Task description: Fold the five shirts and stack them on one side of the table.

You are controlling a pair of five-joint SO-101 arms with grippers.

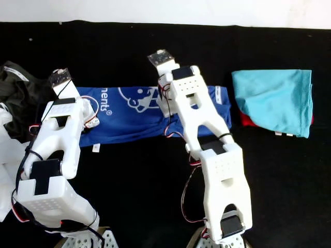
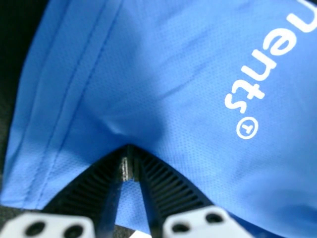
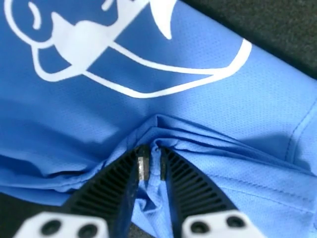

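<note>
left end effector (image 2: pixel 130 171) is shut and empty on the blue shirt, and right end effector (image 3: pixel 151 166) pinches it — apparently at bunched folds.

The high view looks down from a fixed camera above the table (image 1: pixel 129 206), far enough off to take in both arms, whose bases stand at the picture's lower edge. The left wrist view sits just behind the left claw (image 2: pixel 130 171) and faces along its fingers, very near the blue shirt (image 2: pixel 173 74). The right wrist view sits likewise behind the right claw (image 3: pixel 151 168). All three views share the blue shirt: the left wrist view covers its lettering, the right its white drawing.
</note>
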